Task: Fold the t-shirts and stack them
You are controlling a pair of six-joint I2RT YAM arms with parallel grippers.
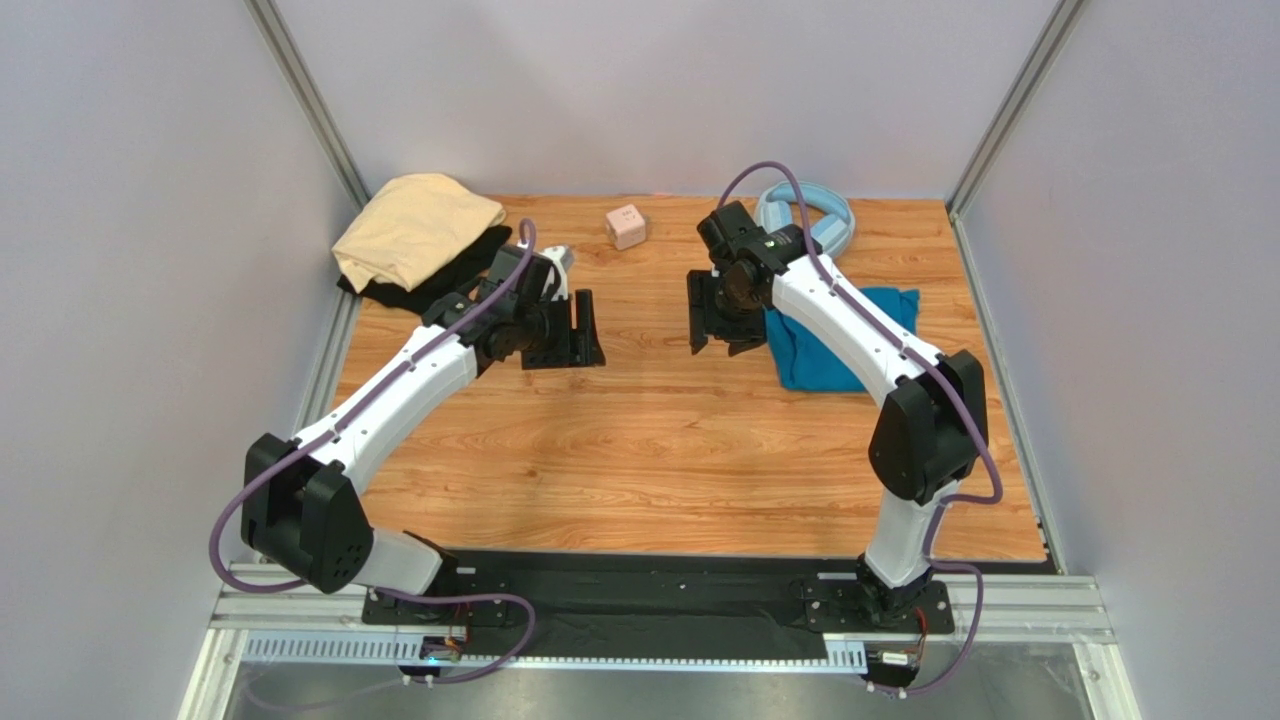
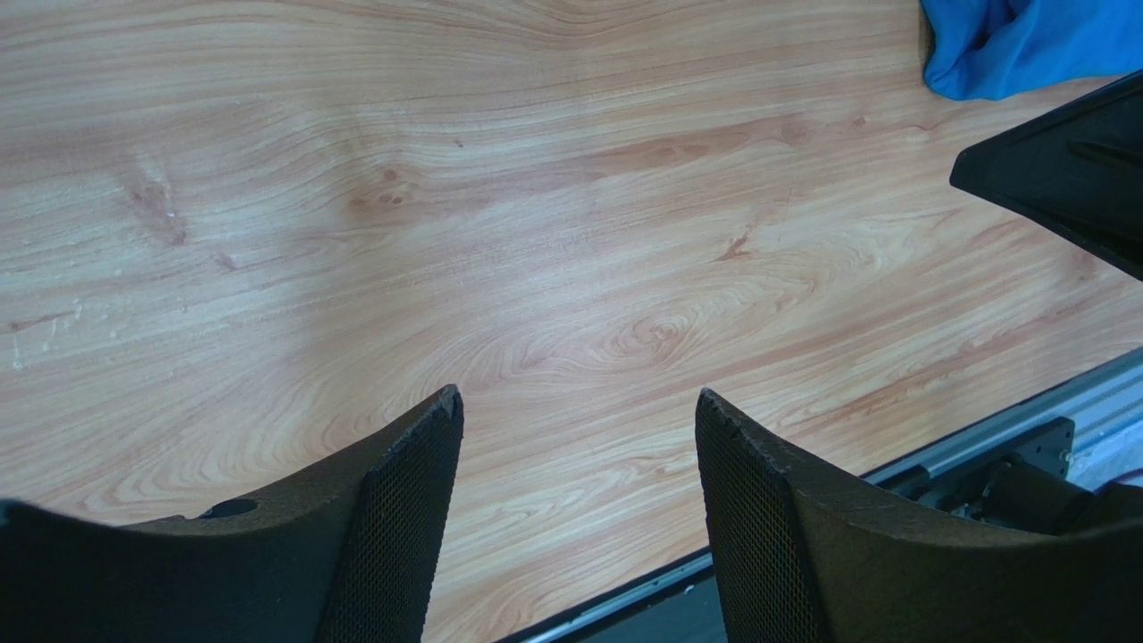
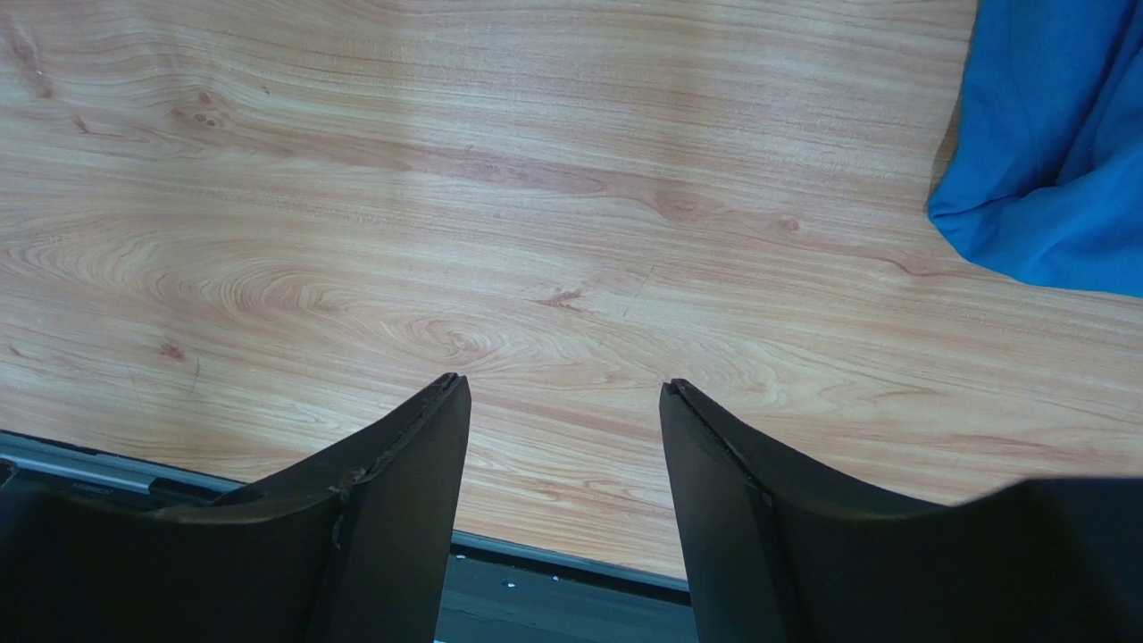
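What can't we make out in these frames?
Black t-shirt: top view, mostly buried under the tan t-shirt; its fold is unreadable.
Teal t-shirt: top view, right arm crosses it; both wrist views cut it at the frame edge.
Headphones: top view, partly behind the right arm.

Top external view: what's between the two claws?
Nothing: only bare wooden table between left claw and right claw, seen in the top external view. The pink cube sits farther back.

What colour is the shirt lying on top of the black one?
Pale tan; the tan shirt shows best in the top external view, over the black shirt.
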